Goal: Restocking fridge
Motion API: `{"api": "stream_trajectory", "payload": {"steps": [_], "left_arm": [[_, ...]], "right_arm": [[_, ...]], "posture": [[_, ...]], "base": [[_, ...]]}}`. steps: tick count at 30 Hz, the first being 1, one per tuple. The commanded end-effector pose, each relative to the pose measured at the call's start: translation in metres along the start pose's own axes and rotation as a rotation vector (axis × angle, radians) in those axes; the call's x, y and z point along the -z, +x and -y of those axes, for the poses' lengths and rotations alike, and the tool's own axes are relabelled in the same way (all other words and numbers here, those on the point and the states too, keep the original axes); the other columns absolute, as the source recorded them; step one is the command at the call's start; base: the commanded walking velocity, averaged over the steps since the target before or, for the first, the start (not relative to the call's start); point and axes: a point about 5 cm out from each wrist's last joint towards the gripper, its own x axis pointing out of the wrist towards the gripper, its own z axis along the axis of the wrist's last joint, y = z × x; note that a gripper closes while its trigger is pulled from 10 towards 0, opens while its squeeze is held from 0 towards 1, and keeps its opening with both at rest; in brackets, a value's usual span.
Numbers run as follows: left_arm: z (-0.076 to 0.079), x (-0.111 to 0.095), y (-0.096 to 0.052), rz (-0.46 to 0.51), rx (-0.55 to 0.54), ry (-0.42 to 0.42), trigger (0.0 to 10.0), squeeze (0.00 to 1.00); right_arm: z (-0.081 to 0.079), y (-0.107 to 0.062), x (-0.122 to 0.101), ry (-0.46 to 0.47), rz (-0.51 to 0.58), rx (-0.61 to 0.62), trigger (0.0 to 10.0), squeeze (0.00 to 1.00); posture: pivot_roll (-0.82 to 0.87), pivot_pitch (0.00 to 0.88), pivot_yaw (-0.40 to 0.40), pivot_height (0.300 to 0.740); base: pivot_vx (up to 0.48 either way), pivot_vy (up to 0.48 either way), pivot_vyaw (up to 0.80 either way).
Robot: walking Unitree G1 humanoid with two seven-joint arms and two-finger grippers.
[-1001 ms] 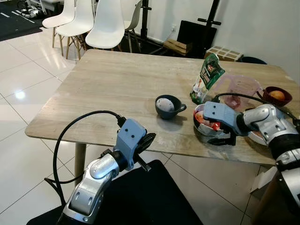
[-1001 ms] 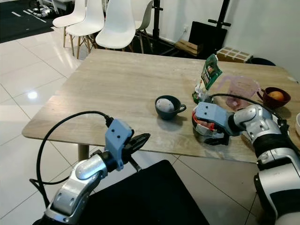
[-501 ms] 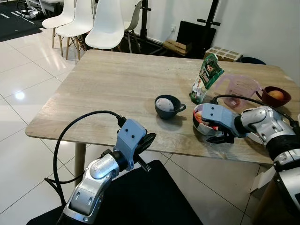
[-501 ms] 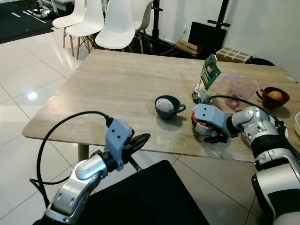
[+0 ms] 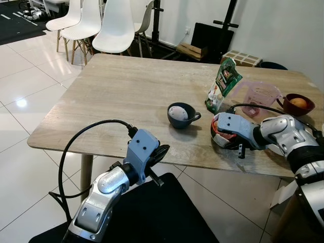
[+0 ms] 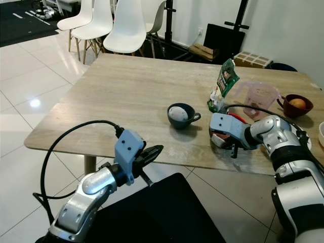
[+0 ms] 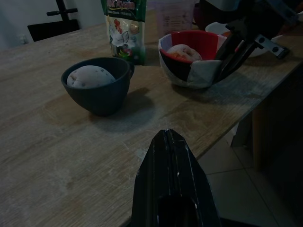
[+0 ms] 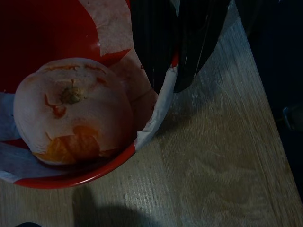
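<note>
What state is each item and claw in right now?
Red bowl: upright on table, fruit inside, rim pinched by right claw.
Dark cup: upright, holds a pale round item.
Green pouch: standing.
Pink jug: upright.
Left claw: shut, idle off the table edge.

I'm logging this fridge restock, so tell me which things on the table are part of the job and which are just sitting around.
Part of the job:
red bowl with a peeled fruit, right gripper clamped on its rim
dark cup holding an egg
green pouch
brown cup holding an orange

Just sitting around:
pink measuring jug
white chairs
cardboard box
</note>
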Motion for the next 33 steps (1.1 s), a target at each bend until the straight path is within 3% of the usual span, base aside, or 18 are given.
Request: {"api": "stream_trajectory", "payload": {"steps": [1,8,15,20,24,27,33], "left_arm": [[0.002,-0.002,-0.001,-0.006,0.019,0.023,10.0,0.00],[0.002,-0.002,-0.001,-0.005,0.021,0.022,10.0,0.00],[0.003,-0.001,-0.002,-0.008,0.023,0.023,10.0,0.00],[0.004,0.001,-0.002,-0.015,0.024,0.022,10.0,0.00],[0.005,0.003,-0.003,-0.021,0.026,0.023,10.0,0.00],[0.006,0.004,-0.004,-0.024,0.027,0.023,10.0,0.00],[0.009,0.009,-0.006,-0.045,0.042,0.026,10.0,0.00]], "right_arm": [[-0.003,0.002,0.002,0.016,0.001,-0.020,0.0,0.00],[-0.002,0.000,-0.003,0.007,0.032,-0.037,0.0,0.00],[-0.005,-0.010,-0.022,-0.058,0.206,-0.134,0.0,0.00],[0.000,-0.047,-0.048,-0.095,0.429,-0.192,0.0,0.00],[-0.004,-0.065,-0.054,-0.119,0.505,-0.234,0.0,0.00],[-0.013,-0.073,-0.050,-0.135,0.503,-0.279,0.0,0.00],[-0.039,-0.083,-0.019,-0.151,0.370,-0.351,0.0,0.00]], "posture": [[-0.05,0.053,-0.058,0.700],[-0.05,0.052,-0.057,0.700],[-0.05,0.055,-0.056,0.700],[-0.05,0.056,-0.058,0.700],[-0.06,0.057,-0.060,0.700],[-0.06,0.060,-0.060,0.700],[-0.07,0.062,-0.050,0.700]], "base": [[0.000,0.000,0.00],[0.000,0.000,0.00],[0.000,0.000,0.00],[0.000,0.000,0.00],[0.000,0.000,0.00],[0.000,0.000,0.00],[0.000,0.000,0.00]]}}
